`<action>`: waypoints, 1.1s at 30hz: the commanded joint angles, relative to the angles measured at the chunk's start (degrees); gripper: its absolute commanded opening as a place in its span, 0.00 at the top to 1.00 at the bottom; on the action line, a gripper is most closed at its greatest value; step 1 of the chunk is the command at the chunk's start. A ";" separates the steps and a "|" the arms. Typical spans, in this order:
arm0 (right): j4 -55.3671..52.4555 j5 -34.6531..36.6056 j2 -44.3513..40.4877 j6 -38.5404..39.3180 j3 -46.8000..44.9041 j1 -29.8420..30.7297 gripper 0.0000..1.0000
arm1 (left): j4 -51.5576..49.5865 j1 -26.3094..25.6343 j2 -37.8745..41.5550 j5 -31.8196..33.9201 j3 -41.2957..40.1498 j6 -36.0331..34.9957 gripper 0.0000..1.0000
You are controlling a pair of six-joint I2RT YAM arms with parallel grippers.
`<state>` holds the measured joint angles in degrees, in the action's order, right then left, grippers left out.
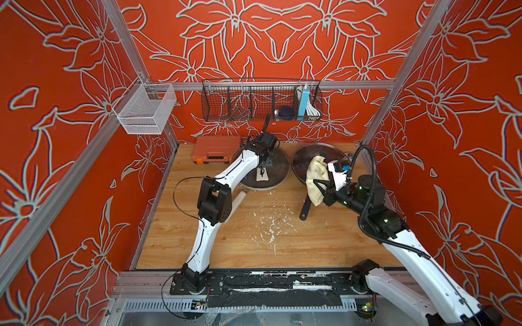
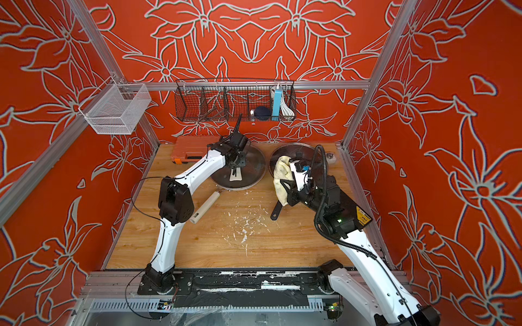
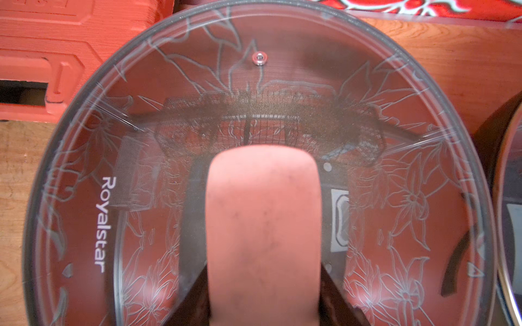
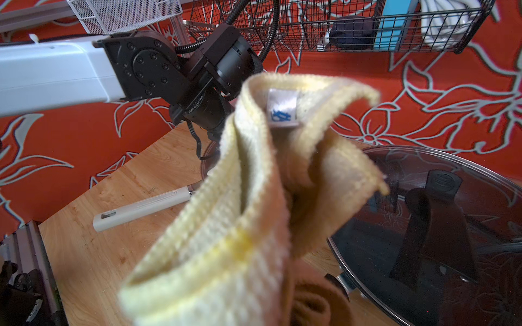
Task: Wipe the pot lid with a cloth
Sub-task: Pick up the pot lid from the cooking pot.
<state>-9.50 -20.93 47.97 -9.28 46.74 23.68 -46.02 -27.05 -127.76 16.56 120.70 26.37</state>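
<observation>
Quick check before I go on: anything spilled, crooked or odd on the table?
White flecks litter the middle of the wooden table, in front of the two glass lids, like chipped paint or crumbs. The lids appear flat; nothing is tipped.

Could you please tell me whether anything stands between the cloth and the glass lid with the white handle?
Nothing lies between the cloth, held by the right gripper, and the nearer rim of the lid. Over its middle, though, the left gripper sits on the white handle and covers that part.
</observation>
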 commanded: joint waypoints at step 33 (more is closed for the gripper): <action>1.41 0.16 -0.18 -1.25 -0.40 0.40 1.00 | 16.61 1.25 31.74 -14.86 -22.43 2.70 1.00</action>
<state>-9.45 -20.86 48.64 -9.69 46.74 23.68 -40.53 -26.72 -104.01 5.72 97.51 27.00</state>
